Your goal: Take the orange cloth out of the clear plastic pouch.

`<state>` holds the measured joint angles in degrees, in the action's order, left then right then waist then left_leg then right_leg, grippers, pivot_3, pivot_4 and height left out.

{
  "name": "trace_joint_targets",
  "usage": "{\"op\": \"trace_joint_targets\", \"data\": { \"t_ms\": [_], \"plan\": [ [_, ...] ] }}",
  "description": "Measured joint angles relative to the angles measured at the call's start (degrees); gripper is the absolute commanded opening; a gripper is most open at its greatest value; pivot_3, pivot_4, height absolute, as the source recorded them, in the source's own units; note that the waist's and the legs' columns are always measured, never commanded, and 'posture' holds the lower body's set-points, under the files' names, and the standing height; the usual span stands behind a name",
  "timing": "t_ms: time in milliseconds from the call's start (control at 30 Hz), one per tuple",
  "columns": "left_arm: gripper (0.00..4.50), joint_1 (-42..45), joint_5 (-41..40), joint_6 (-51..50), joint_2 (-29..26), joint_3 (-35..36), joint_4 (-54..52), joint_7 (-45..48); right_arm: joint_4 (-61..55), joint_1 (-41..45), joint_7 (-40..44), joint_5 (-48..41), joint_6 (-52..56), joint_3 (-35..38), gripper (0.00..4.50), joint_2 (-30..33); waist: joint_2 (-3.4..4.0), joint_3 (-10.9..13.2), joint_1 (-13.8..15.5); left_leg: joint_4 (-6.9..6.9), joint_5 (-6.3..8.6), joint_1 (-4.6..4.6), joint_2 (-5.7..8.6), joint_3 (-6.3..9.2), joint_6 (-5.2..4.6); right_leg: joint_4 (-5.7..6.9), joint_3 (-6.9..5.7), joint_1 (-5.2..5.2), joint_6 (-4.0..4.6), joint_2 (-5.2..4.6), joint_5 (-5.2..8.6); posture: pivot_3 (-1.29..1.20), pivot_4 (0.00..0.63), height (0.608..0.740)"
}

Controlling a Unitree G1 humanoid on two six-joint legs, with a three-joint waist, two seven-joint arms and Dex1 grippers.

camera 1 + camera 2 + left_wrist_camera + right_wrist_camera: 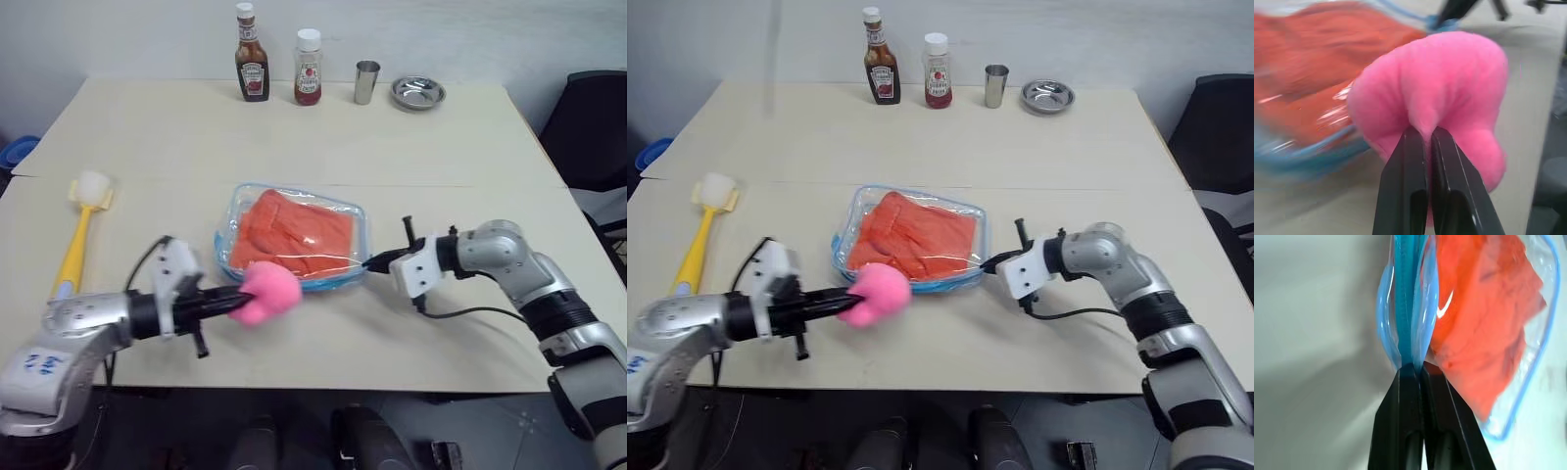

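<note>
The clear plastic pouch (291, 238) lies flat on the table (294, 137), roughly mid-table, with the orange cloth (297, 235) inside it, wrinkled and filling most of the pouch. Cloth not out yet. The right gripper (369, 262) is clamped tight on the pouch's blue-edged corner, on the pouch's right side. The left gripper (238, 297) is pinched closed on a fluffy pink sponge (267, 292), held at the pouch's near edge, overlapping its near-left corner in the head views; sponge is outside the pouch.

Behind the pouch, at the table's far edge: a dark sauce bottle (252, 67), a red sauce bottle (308, 68), a metal cup (366, 82), and a small metal bowl (417, 93); what's in the cup and bowl can't be made out. Left of the pouch lies a yellow-handled brush (79, 236) with a white head.

The right wrist view gives the close-up: both black fingers (1400, 421) pressed together on the blue seam, plastic bulging either side, cloth just beyond. The left wrist view shows the fingers (1405, 191) buried in pink fluff, with the pouch blurred behind it. The far-edge items show in the head views.
</note>
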<state>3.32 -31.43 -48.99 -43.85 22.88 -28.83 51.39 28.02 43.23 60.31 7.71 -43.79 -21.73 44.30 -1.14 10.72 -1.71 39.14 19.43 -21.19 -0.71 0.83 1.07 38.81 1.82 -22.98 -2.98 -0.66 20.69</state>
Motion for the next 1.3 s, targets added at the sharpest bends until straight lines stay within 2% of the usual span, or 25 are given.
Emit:
{"op": "trace_joint_targets", "data": {
  "t_ms": [333, 467, 867, 900, 1000, 1067, 1267, 1300],
  "plan": [
    [0.00, -1.98, -1.49, 6.50, -4.78, 5.15, 10.81, 0.75, -0.99, -1.93, -0.62, -4.40, -7.62, 0.60, 0.02, 0.13, 0.01, 0.01, -0.05, -0.05, 0.02, 0.00, 0.00, 0.00, 0.02, -0.06, -0.02, 0.02, 0.00, -0.01, 0.00, 0.00, 0.150, 0.740],
    [0.00, -4.02, -0.37, 7.89, -5.78, 7.28, 14.86, -0.26, 1.68, -3.07, -1.19, -4.19, -8.13, 1.99, 0.02, 2.83, 0.02, 0.02, -0.04, -0.09, 0.06, -0.02, 0.00, 0.00, -0.04, -0.12, -0.02, 0.01, 0.00, -0.02, 0.00, 0.00, 0.150, 0.740],
    [0.00, -5.10, -4.22, 5.33, -4.19, 9.81, 13.82, -4.45, 1.44, -5.28, -2.22, -4.53, -6.44, 2.11, 0.02, 2.98, 0.02, 0.02, -0.08, -0.09, 0.07, 0.01, -0.01, 0.00, -0.07, -0.06, -0.02, 0.01, 0.00, -0.02, 0.00, 0.00, 0.150, 0.740],
    [0.25, -4.85, -4.22, 5.39, -4.16, 9.61, 13.98, -4.54, 1.38, -5.28, -2.03, -4.83, -6.01, 2.11, 0.01, 2.98, 0.02, 0.02, -0.08, -0.09, 0.07, 0.00, -0.01, -0.01, -0.06, -0.07, -0.02, 0.01, 0.00, -0.02, 0.00, 0.00, 0.150, 0.740],
    [1.07, -4.06, -3.99, 5.83, -3.78, 8.19, 15.30, -5.41, 1.11, -5.32, -0.64, -6.03, -2.92, 2.18, 0.69, 2.98, 0.03, 0.02, -0.06, -0.09, 0.06, 0.00, -0.01, -0.01, -0.04, -0.06, -0.02, 0.01, 0.00, -0.02, 0.00, 0.00, 0.150, 0.740],
    [1.69, -4.12, -3.30, 6.24, -3.42, 7.29, 16.32, -5.75, 0.72, -5.81, 0.24, -7.01, -0.48, 2.95, 1.33, 2.98, 0.02, 0.02, -0.09, -0.09, 0.07, 0.00, -0.01, -0.01, -0.05, -0.06, -0.02, 0.00, 0.00, -0.02, 0.00, 0.00, 0.150, 0.740],
    [3.60, -6.10, -3.61, 6.93, -3.72, 6.44, 14.26, -4.96, -7.10, -9.64, 0.99, -10.01, 5.72, 5.66, 3.48, 3.02, 0.03, 0.02, -0.03, -0.11, 0.08, -0.02, -0.02, 0.00, -0.03, -0.08, -0.02, 0.00, 0.00, -0.02, 0.00, 0.00, 0.150, 0.740],
    [3.61, -6.82, -4.32, 6.39, -4.29, 6.55, 13.32, -4.17, -9.94, -11.37, 1.71, -11.96, 9.02, 6.45, 3.83, 3.37, 0.02, 0.02, 0.02, -0.12, 0.08, -0.03, -0.02, 0.01, -0.03, -0.08, -0.02, 0.00, 0.00, -0.02, 0.00, 0.00, 0.150, 0.740]
  ]
}}
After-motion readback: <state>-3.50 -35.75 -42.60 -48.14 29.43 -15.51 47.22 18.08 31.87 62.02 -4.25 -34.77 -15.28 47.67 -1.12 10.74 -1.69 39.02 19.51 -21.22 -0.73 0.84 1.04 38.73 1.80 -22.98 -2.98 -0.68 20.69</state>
